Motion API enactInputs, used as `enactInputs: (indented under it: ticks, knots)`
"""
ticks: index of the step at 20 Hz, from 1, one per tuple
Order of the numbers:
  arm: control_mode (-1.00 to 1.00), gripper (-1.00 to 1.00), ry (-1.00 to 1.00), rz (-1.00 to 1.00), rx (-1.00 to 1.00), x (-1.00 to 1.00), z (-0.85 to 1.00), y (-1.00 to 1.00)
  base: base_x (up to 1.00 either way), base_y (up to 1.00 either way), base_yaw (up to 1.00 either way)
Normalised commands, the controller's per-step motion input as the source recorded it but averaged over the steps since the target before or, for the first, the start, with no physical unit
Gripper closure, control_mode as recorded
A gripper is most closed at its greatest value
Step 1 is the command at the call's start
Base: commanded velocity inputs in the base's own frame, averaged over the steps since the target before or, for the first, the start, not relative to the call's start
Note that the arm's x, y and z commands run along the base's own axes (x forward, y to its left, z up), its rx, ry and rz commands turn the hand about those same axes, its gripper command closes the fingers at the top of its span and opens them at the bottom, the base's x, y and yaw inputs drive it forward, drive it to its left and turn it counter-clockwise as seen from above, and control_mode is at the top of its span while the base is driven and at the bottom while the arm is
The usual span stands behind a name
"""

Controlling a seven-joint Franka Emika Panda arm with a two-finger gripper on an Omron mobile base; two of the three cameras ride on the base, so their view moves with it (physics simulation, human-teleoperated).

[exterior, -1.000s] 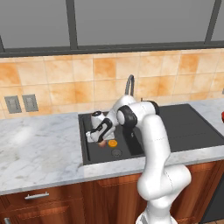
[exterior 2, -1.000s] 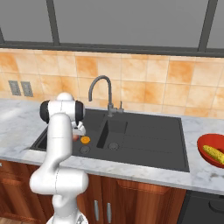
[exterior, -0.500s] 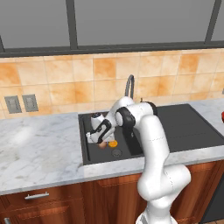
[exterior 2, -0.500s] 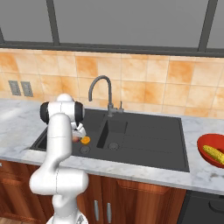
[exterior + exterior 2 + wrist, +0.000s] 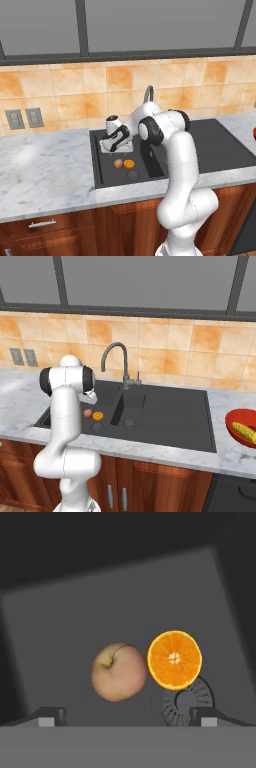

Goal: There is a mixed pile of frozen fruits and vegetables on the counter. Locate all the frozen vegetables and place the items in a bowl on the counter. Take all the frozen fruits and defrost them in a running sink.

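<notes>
Left base view – fingers: the gripper (image 5: 114,141) hung over the larger basin of the black sink (image 5: 220,150), its fingers spread and holding nothing.
Left base view – fruit: the apple (image 5: 118,163) and the orange half (image 5: 129,163) lay side by side on the basin floor, just below the gripper and beside the drain (image 5: 133,174).
Left base view – bench: the marble bench (image 5: 45,165) ran off to the left of the sink.
Right base view – sink: the gooseneck faucet (image 5: 116,358) stood behind the divider between the two basins; no stream of water could be made out from it.
Right base view – fruit: apple (image 5: 88,413) and orange half (image 5: 98,416) sat together just below the gripper.
Right base view – vegetables: a corn cob (image 5: 245,431) lay in the red bowl (image 5: 230,425) on the bench at the far right, well apart from the sink.
Hand view – fingers: both fingertips (image 5: 49,716) stood wide at the bottom corners, with the fruit between and beyond them, untouched.
Hand view – fruit: apple (image 5: 118,671) and orange half (image 5: 174,659), cut face up, appeared to touch, the orange overlapping the drain grate (image 5: 184,705).
Step in hand: judged as releasing the fruit into the basin.
Doing it well: lift straight up with the fingers wide so neither piece is nudged, then see that the faucet runs over them.
</notes>
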Motion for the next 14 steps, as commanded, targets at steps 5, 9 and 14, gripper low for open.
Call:
enactInputs:
  ticks: [5, 9, 14]
  knots:
    - [-1.0, -1.0, 0.0, -0.12, 0.1, -0.49, 0.81, -0.09, 0.0, 0.0, 0.0]
    - [-1.0, -1.0, 0.0, -0.14, 0.14, -0.59, 0.71, -0.06, 0.0, 0.0, 0.0]
    - [-1.0, -1.0, 0.0, -0.09, 0.11, -0.44, 0.94, 0.0, 0.0, 0.0, 0.0]
